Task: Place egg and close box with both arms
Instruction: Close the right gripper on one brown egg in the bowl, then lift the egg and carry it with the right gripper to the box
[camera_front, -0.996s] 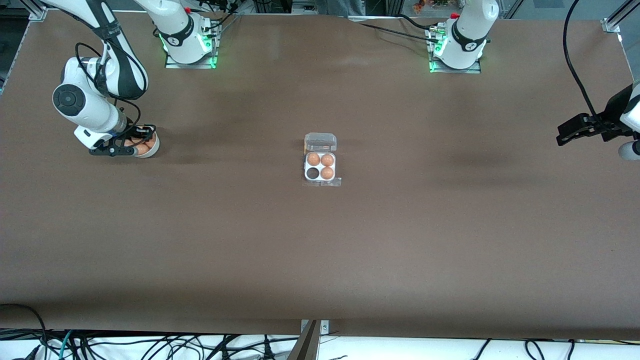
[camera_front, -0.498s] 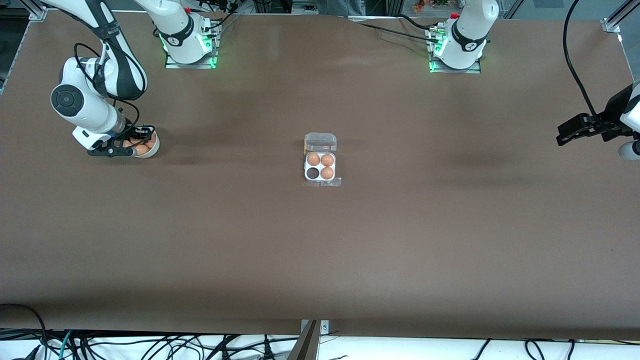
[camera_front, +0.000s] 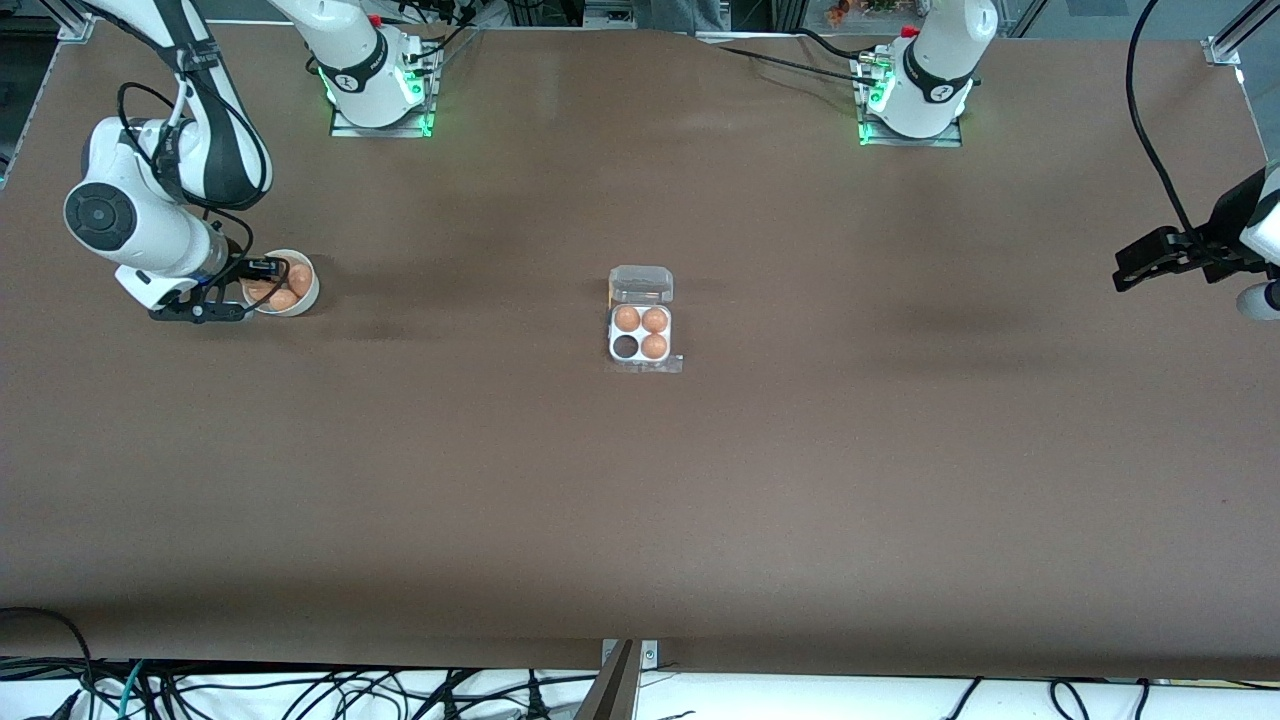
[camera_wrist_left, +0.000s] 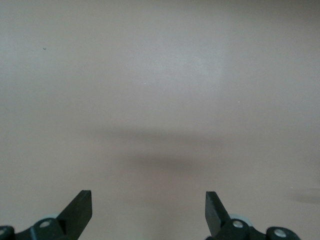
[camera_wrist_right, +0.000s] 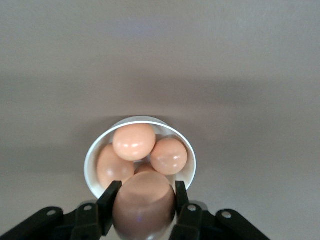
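Brown matte bench carries all items. Left pincer waits over the bench's left-arm end, jaws spread wide, holding nothing. Right pincer hangs above the round white bowl, clamped on a smooth orange-brown egg; four like eggs lie in the bowl directly below. Clear-plastic box sits mid-bench, well apart from both pincers, lid up, three cells filled, one vacant.

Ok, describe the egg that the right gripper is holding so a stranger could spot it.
Find the white bowl toward the right arm's end of the table. Just above it, the right gripper is shut on the egg. It alone is lifted clear, unlike the eggs lying in the bowl.
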